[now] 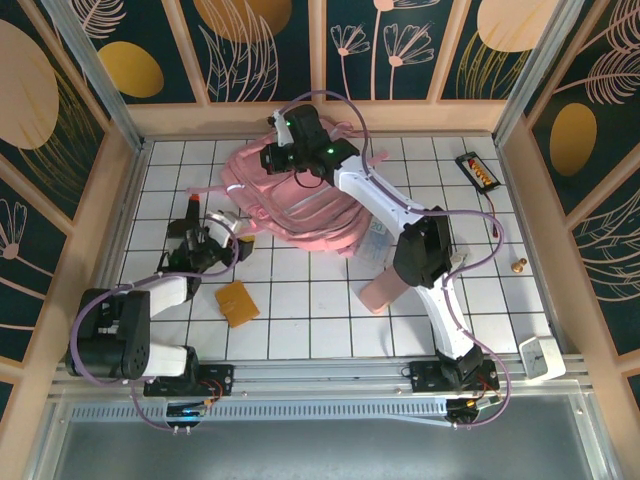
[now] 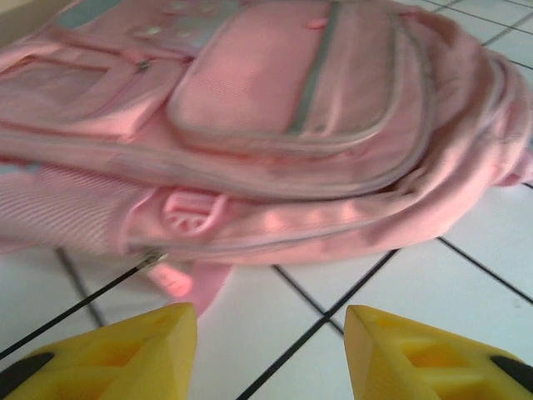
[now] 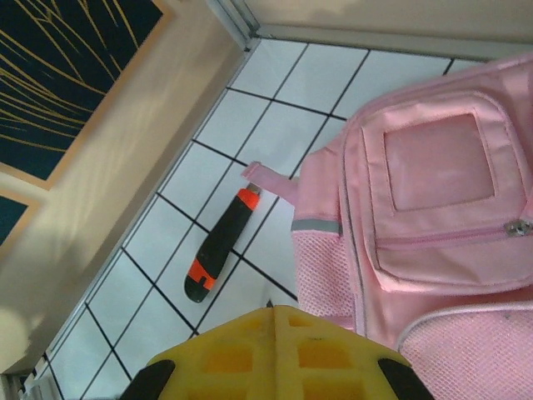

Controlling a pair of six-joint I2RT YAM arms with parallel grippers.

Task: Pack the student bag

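student bag [image 2: 316, 108] ahead of parted left gripper [image 2: 271, 354], closed right gripper [image 3: 273, 333] over its edge

I find the student bag [image 1: 300, 205] to be soft pink woven cloth, matt, with a mesh side panel [image 3: 321, 275], dull grey trim strips [image 2: 314, 75] and a small metal zip pull [image 3: 518, 227]. The bench [image 1: 310, 300] is smooth, glossy white tile with dark joints. On the left hand [image 2: 271, 354] the fingers [image 2: 416, 358] look like matt yellow moulded plastic. The tool [image 3: 218, 246] has a black-and-orange plastic grip.
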